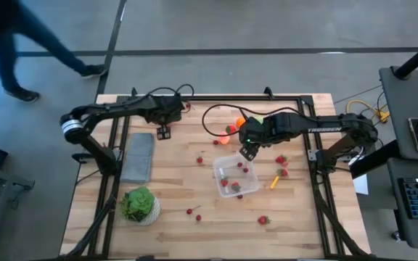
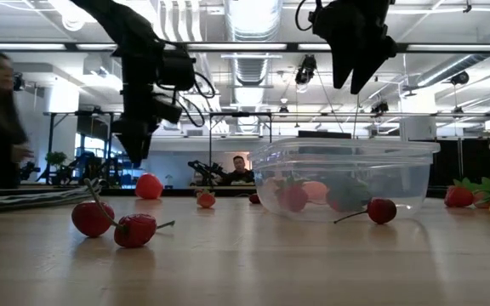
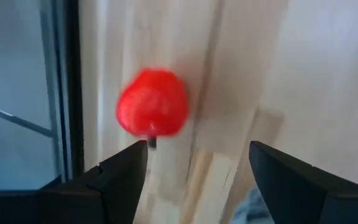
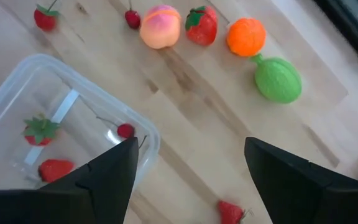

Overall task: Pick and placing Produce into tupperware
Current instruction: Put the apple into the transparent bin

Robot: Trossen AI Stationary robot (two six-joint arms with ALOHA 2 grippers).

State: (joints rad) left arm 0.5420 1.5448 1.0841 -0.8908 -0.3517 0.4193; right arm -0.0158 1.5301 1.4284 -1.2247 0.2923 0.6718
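Cherries [image 2: 113, 223] lie nearest; right tool [image 1: 247, 151], open and empty, hovers beside the tupperware [image 1: 236, 176]; descending could perhaps clip its rim.

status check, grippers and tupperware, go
Left gripper open over a red fruit. Right gripper open, empty, beside tupperware. Nothing blocking.
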